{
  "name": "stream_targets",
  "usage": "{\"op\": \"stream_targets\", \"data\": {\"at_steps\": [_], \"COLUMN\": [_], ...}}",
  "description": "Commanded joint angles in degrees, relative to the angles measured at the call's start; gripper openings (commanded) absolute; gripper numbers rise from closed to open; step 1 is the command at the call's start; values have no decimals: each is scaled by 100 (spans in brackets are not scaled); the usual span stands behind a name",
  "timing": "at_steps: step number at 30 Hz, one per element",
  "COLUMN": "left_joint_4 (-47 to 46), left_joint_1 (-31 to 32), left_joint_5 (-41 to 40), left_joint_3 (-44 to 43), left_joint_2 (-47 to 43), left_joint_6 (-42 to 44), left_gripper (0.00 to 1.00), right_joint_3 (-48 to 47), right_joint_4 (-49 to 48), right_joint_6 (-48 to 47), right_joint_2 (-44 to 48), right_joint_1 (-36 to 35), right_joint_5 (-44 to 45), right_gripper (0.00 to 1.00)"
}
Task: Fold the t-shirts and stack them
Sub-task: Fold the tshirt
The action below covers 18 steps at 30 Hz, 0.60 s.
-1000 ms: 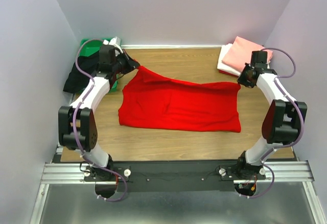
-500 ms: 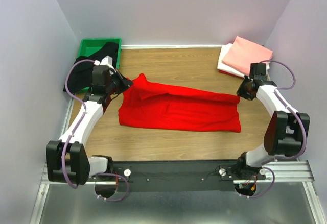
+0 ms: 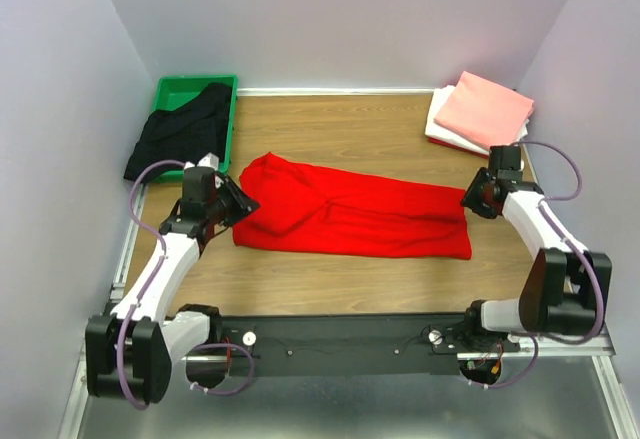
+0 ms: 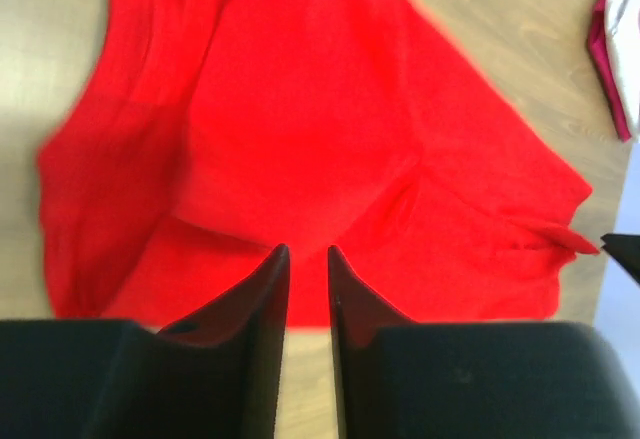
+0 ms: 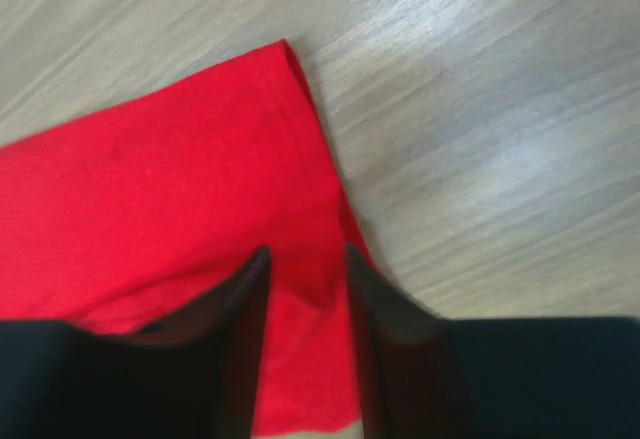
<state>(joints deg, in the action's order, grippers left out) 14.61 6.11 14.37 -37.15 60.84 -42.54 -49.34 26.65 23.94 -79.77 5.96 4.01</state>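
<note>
Fold in progress: the red t-shirt lies as a long band on the wooden surface, stretched between the two grippers. Its left end, rounded and doubled over, spreads just ahead of and below the left gripper. Its right end lies under the right gripper, with the cloth edge running between the fingers and the corner just beyond the tips.

Left gripper: jaws a narrow slit apart, nothing seen between them. Right gripper: jaws somewhat wider, astride the cloth edge, no cloth visibly pinched.

For a clean fold, both ends should probably be taken at matching points on the band and carried over together, so that the edges meet square. The bunched left end likely wants smoothing first.

Folded pink and white t-shirts lie beyond the right gripper, apart from it. A black t-shirt drapes over the green tray beyond the left gripper.
</note>
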Motion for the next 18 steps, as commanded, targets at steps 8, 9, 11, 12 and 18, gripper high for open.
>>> {"op": "stream_targets", "data": {"at_steps": [8, 9, 11, 12, 18], "left_joint_4": [438, 385, 341, 262, -125], "left_joint_1": [57, 135, 442, 557, 1356], "left_joint_5": [-155, -119, -66, -57, 179], "left_joint_3": [-371, -433, -652, -714, -987], "left_joint_2": [4, 164, 584, 700, 1447], "left_joint_6": [1044, 1212, 1450, 1616, 1662], "left_gripper": [52, 52, 52, 52, 52], "right_joint_3": [-207, -329, -418, -444, -322], "right_joint_4": [-125, -178, -257, -379, -626], "right_joint_6": [58, 84, 102, 154, 514], "right_joint_2": [412, 270, 6, -204, -715], "right_joint_1": [-560, -587, -587, -787, -938], "right_joint_5": [22, -31, -172, -294, -559], "right_gripper": [52, 52, 51, 51, 49]}}
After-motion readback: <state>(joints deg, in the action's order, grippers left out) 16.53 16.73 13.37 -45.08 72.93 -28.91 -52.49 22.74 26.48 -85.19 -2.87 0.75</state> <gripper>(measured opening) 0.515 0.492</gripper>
